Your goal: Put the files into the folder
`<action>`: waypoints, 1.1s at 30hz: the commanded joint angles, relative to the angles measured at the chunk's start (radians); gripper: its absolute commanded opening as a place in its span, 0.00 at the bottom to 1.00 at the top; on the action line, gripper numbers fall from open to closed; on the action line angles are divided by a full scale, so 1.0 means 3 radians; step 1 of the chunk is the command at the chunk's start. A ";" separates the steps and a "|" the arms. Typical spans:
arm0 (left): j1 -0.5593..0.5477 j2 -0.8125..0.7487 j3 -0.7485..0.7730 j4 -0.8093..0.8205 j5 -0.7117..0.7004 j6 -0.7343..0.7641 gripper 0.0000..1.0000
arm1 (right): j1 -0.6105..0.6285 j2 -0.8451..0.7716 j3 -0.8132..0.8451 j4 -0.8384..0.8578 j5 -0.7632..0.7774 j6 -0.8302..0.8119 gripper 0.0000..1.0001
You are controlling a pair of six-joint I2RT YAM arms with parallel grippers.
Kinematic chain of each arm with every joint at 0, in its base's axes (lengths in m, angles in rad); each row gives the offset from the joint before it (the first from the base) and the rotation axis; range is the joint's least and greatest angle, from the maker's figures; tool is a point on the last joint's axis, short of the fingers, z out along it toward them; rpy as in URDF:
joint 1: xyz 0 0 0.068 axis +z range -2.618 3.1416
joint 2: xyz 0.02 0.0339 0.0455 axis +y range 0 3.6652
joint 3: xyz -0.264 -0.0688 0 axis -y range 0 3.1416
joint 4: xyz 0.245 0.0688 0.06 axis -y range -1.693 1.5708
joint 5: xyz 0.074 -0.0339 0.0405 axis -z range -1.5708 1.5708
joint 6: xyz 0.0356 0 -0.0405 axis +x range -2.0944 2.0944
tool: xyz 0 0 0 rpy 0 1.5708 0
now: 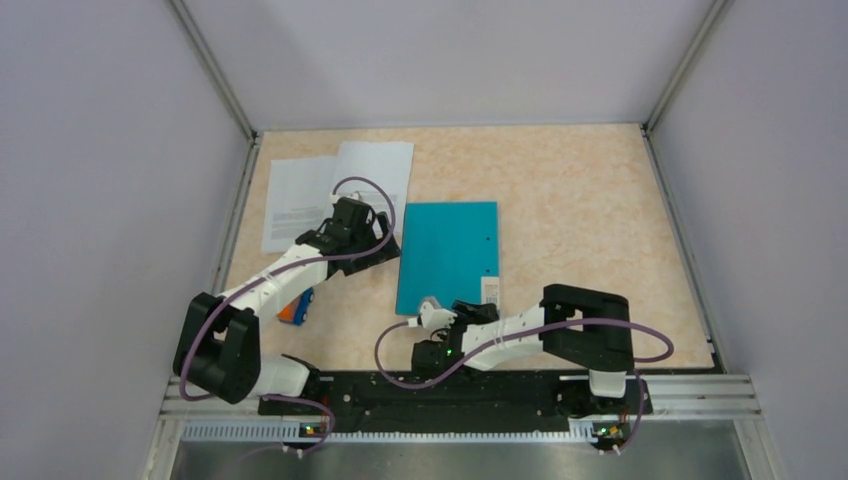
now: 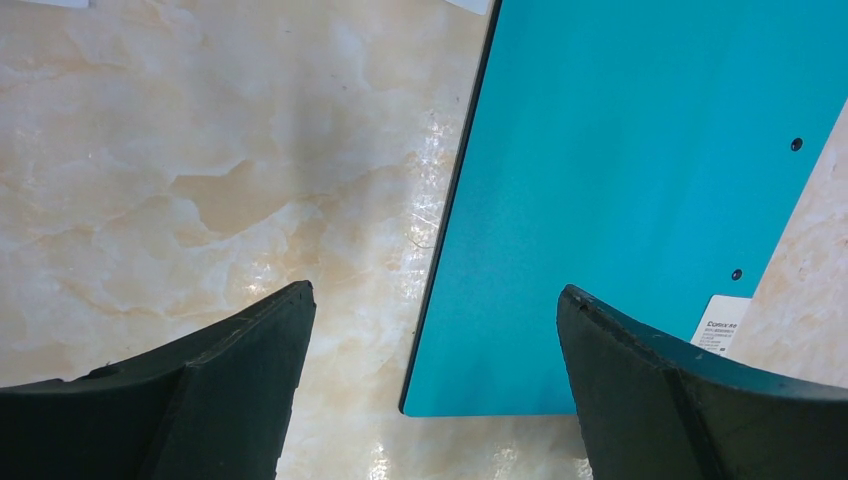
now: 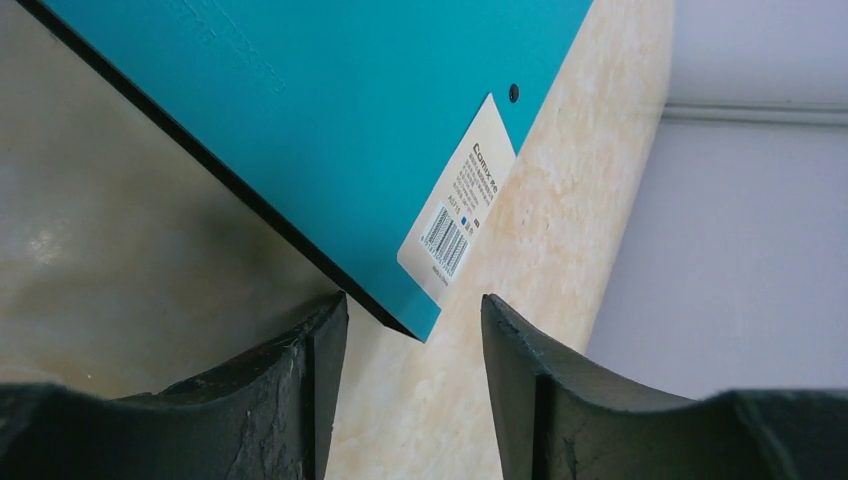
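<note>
The teal folder [image 1: 448, 255] lies shut and flat mid-table, its white label [image 1: 490, 290] at the near right corner. The files [image 1: 335, 185], white printed sheets, lie at the back left, apart from the folder. My left gripper [image 1: 385, 248] is open and empty over the folder's left edge. In the left wrist view the gripper [image 2: 435, 300] frames the folder's [image 2: 640, 180] near left corner. My right gripper [image 1: 430, 310] is open and empty at the folder's near edge. In the right wrist view the gripper [image 3: 412, 320] has the folder's [image 3: 330, 110] labelled [image 3: 458, 215] corner just ahead of its fingertips.
A small orange-and-blue object [image 1: 296, 308] lies near the left arm, left of the folder. Grey walls close in the table on the left, back and right. The arm bases sit on a black rail [image 1: 450, 390] at the near edge.
</note>
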 commanded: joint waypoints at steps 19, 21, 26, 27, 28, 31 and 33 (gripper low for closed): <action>0.0083 -0.0123 -0.0033 0.0112 0.0031 0.0069 0.95 | -0.0181 0.0416 0.0203 0.0508 0.0610 -0.0418 0.44; 0.0097 -0.0128 -0.0032 0.0111 0.0033 0.0081 0.95 | -0.0194 0.0464 0.0224 0.0509 0.0699 -0.0384 0.44; 0.0129 -0.0130 -0.0035 0.0110 0.0162 0.0101 0.95 | -0.0213 0.0540 0.0273 0.0509 0.0832 -0.0297 0.45; 0.0134 -0.0129 -0.0040 0.0110 0.0171 0.0105 0.96 | -0.0213 0.0558 0.0278 0.0509 0.0864 -0.0293 0.45; 0.0140 -0.0130 -0.0043 0.0114 0.0173 0.0108 0.95 | -0.0214 0.0569 0.0284 0.0504 0.0881 -0.0294 0.45; 0.0161 -0.0135 -0.0052 0.0116 0.0190 0.0124 0.96 | -0.0233 0.0571 0.0289 0.0504 0.0919 -0.0278 0.45; 0.0170 -0.0142 -0.0055 0.0123 0.0197 0.0131 0.96 | -0.0261 0.0588 0.0286 0.0503 0.0943 -0.0263 0.45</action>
